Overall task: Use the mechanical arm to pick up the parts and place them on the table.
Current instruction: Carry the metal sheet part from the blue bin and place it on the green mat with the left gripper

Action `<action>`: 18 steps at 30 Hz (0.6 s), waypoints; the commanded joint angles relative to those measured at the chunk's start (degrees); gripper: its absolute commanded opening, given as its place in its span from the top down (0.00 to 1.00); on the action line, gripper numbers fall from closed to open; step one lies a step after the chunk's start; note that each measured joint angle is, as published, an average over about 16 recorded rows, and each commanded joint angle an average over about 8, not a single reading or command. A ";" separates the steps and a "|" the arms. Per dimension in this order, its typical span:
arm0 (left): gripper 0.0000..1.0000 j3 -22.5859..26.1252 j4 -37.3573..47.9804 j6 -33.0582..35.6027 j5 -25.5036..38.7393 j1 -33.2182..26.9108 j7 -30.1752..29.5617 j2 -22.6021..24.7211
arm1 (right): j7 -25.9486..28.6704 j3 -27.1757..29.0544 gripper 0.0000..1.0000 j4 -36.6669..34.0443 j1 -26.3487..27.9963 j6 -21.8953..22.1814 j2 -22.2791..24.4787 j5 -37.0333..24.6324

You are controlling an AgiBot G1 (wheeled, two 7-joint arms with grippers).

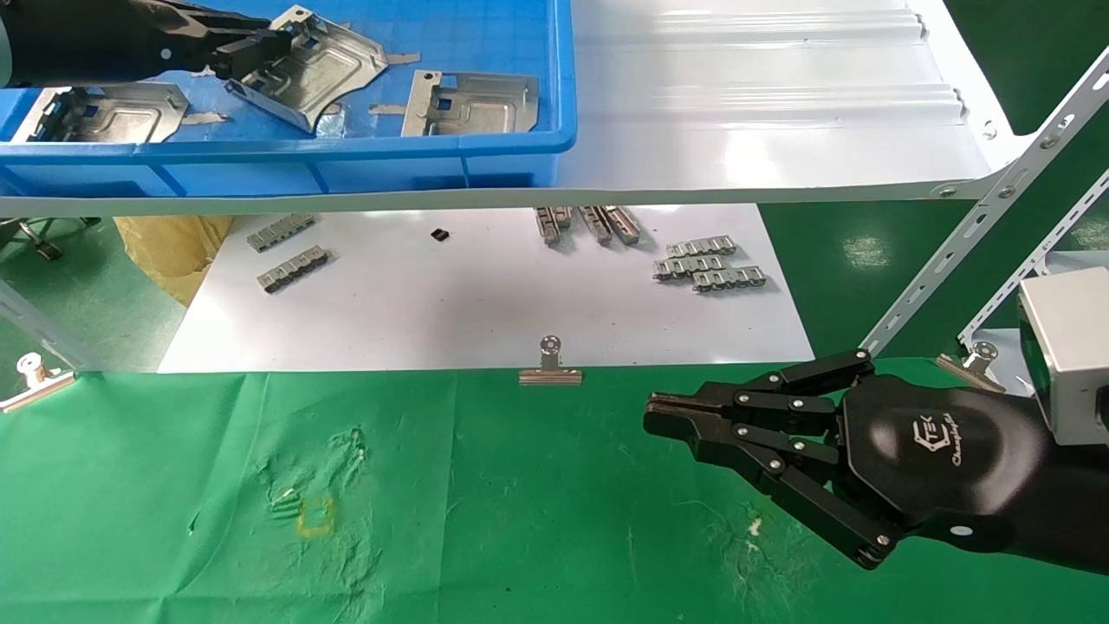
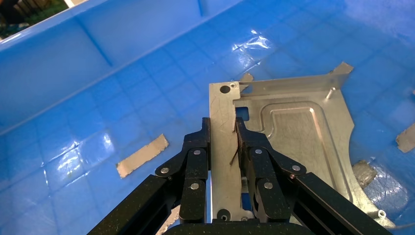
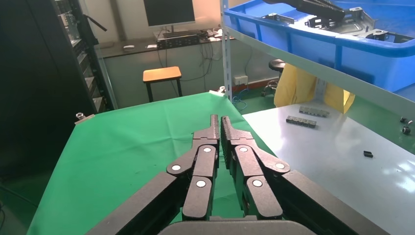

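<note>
Parts lie in the blue bin (image 1: pixel 511 147) on the white ribbed shelf (image 1: pixel 762 113) at the far left: a tilted middle plate (image 1: pixel 325 69), a left plate (image 1: pixel 113 114) and a right plate (image 1: pixel 472 104). The left gripper (image 1: pixel 251 52) is closing on the middle plate's bent rim, its fingers (image 2: pixel 195 161) astride the metal but not yet pinching it. Near right, the right gripper (image 1: pixel 663 416) hangs over the green table (image 1: pixel 485 520), fingertips pressed together on nothing. Beyond lie a binder clip (image 1: pixel 550 364) and grey linked strips (image 1: pixel 706 264) on a white sheet (image 1: pixel 450 303).

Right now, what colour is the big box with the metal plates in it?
Bright blue. The box shows best in the head view, up on the white shelf.
</note>
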 commanded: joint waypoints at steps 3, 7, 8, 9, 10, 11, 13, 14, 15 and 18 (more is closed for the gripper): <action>1.00 -0.66 -0.69 1.91 -0.97 -0.93 0.21 -0.37 | 0.00 0.00 0.00 0.00 0.00 0.00 0.00 0.00; 1.00 -1.87 -2.37 8.99 -2.87 -2.39 1.74 -1.52 | 0.00 0.00 0.00 0.00 0.00 0.00 0.00 0.00; 1.00 -2.16 -2.79 11.20 -3.35 -2.63 2.25 -1.85 | 0.00 0.00 0.00 0.00 0.00 0.00 0.00 0.00; 1.00 -2.45 -3.26 13.75 -3.86 -2.82 2.89 -2.19 | 0.00 0.00 0.00 0.00 0.00 0.00 0.00 0.00; 1.00 -2.71 -3.73 16.43 -4.35 -2.93 3.60 -2.56 | 0.00 0.00 0.00 0.00 0.00 0.00 0.00 0.00; 1.00 -2.94 -4.18 19.14 -4.80 -2.98 4.36 -2.91 | 0.00 0.00 0.00 0.00 0.00 0.00 0.00 0.00; 1.00 -3.33 -5.17 24.69 -5.66 -2.87 6.16 -3.59 | 0.00 0.00 0.00 0.00 0.00 0.00 0.00 0.00; 1.00 -3.46 -5.67 27.05 -6.06 -2.70 7.07 -3.88 | 0.00 0.00 0.00 0.00 0.00 0.00 0.00 0.00; 1.00 -3.52 -6.28 29.16 -6.45 -2.40 8.02 -4.14 | 0.00 0.00 0.00 0.00 0.00 0.00 0.00 0.00; 1.00 -3.35 -8.75 33.22 -7.88 -0.91 10.40 -4.89 | 0.00 0.00 0.00 0.00 0.00 0.00 0.00 0.00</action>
